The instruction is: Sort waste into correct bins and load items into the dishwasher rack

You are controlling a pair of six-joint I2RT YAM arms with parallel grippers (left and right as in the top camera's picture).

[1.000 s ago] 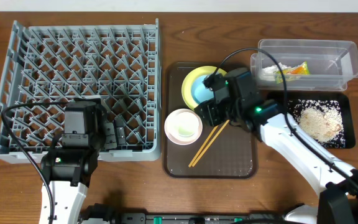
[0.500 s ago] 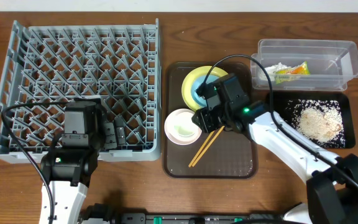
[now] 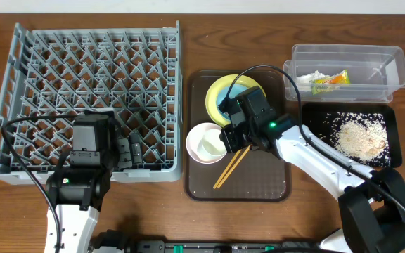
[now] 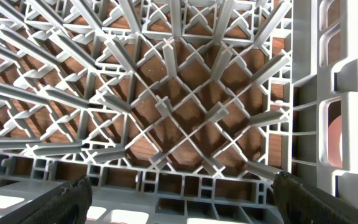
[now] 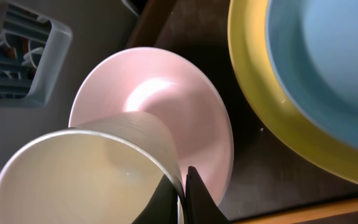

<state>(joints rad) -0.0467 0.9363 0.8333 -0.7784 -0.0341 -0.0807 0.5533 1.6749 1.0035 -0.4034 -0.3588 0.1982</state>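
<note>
Right hand [image 5: 180,190] pinches the rim of the small white cup [image 5: 86,174]; waste [image 3: 332,79] already binned around two to three o'clock, dishwasher rack [image 3: 90,77] at nine o'clock holding nothing yet.

Quick update from us: our right gripper [image 5: 182,194] has slid off the round light blue bowl [image 5: 328,56] and down-left to the pinkish-white round bowl [image 5: 166,106], so from overhead the blue bowl's upper right part now shows clear of it. The jaws were about half apart a second ago. Now they've pinched together on the wall of the small white cup [image 5: 86,168] sitting in that pink bowl. The white forearm [image 3: 315,158] swung left with it.
</note>
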